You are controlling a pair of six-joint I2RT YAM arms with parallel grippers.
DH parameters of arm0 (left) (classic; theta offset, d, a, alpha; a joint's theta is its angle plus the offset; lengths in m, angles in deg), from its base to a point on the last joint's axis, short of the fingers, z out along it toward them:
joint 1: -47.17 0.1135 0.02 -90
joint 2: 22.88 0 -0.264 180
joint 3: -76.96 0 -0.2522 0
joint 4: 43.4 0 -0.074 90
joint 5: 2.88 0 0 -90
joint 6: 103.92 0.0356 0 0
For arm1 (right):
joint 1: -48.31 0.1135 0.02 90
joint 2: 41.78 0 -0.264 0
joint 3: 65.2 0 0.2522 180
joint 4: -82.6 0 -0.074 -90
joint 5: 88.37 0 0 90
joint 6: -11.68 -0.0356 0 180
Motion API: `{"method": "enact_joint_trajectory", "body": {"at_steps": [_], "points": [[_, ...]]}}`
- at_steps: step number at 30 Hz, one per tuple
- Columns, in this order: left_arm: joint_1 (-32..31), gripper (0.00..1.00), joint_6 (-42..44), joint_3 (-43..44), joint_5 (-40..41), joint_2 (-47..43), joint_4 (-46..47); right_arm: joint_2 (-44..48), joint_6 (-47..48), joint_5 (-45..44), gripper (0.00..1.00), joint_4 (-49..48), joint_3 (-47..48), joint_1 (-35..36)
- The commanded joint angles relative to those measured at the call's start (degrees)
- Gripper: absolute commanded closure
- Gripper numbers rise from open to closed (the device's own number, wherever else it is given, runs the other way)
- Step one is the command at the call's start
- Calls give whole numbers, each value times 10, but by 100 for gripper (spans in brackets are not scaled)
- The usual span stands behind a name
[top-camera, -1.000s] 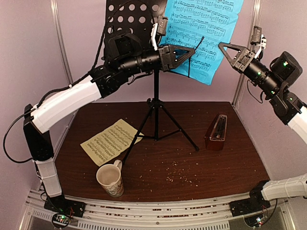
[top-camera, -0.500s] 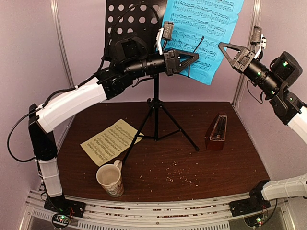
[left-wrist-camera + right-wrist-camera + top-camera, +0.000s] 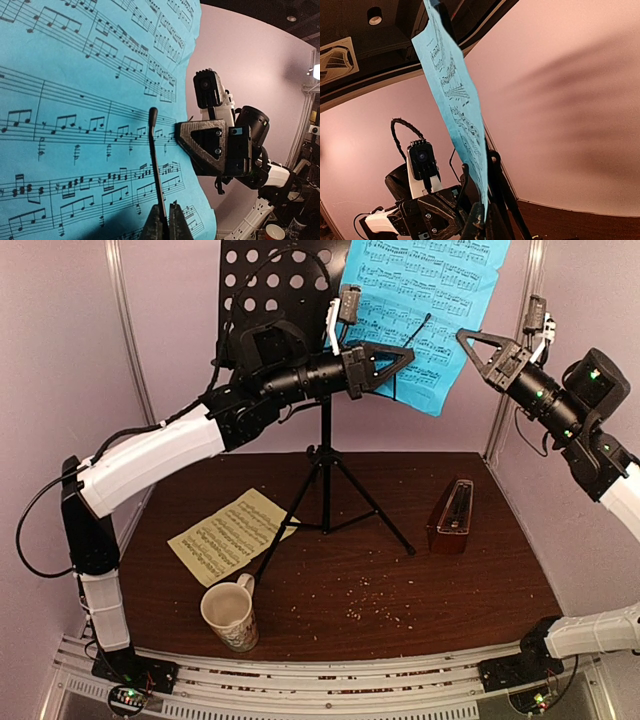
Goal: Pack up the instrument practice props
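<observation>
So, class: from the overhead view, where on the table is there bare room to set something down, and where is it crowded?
Widest bare patch: front right, between the mug, the metronome and the near edge, only crumbs there. A smaller one lies behind the metronome. Crowded: left, where yellow sheet, mug and stand legs meet.

Top view: high up and well back from the blue music sheet point(image 3: 425, 310), facing forward and down toward its printed face. Left wrist view: very near that printed face, looking across it to the right wrist camera point(image 3: 206, 87) just past the sheet's edge. Right wrist view: close under the sheet, edge-on, looking back at the left wrist camera point(image 3: 421, 159). Shared by all three: the sheet.
</observation>
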Motion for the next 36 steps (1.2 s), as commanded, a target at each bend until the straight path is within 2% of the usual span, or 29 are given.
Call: {"method": "enact_joint_trajectory", "body": {"at_steps": [1,16,19,23,31,36], "points": [[-3,100,4,-15,-1,-16,50,21,8,-37,100,-9,-15,4],[-3,100,1,-30,12,-23,59,196,33,-274,100,-92,-155,4],[-3,91,-1,-42,20,-29,67,231,37,-294,100,-116,-185,4],[-3,89,0,-46,23,-31,69,268,43,-289,100,-145,-208,4],[-3,62,4,-66,24,-45,73,313,55,-240,100,-178,-229,4],[-3,52,24,-95,33,-72,71,335,62,-215,100,-172,-222,4]]}}
